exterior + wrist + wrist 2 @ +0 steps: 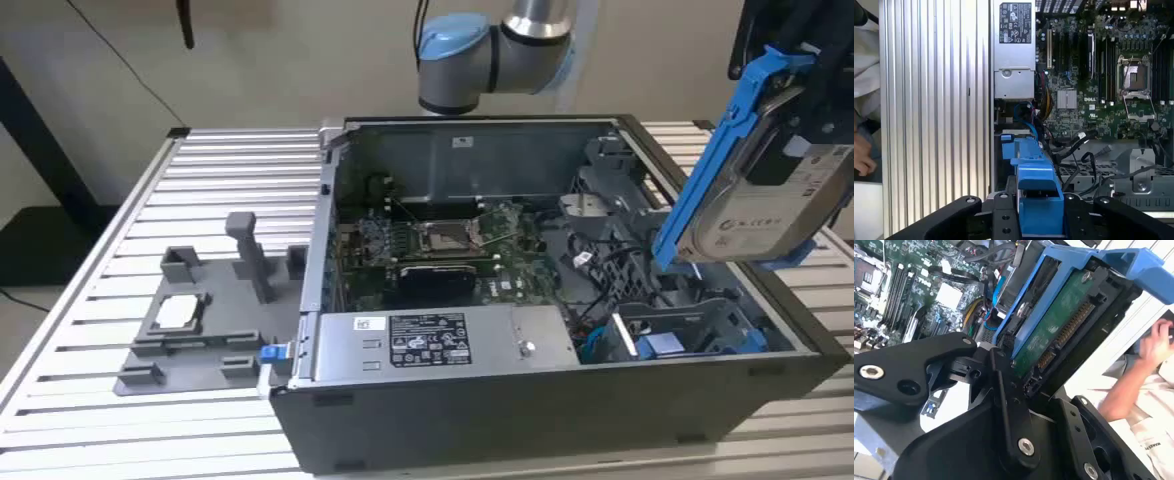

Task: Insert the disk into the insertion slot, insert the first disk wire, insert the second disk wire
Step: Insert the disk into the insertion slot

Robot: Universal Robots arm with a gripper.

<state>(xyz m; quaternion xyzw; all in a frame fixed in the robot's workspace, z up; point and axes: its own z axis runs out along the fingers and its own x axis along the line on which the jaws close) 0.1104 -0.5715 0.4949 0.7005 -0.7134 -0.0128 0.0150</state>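
The gripper [790, 130] held the blue-framed disk [747, 205] clamped and tilted in the air, above the insertion slot [687, 325] on the exterior view's right of the computer case [534, 420].

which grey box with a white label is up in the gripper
The disk in its blue frame, held tilted above the case; the power supply box sits inside the case.

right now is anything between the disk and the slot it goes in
Nothing visible. The gripper holds the disk in open air above the slot; loose black cables lie beside the slot.
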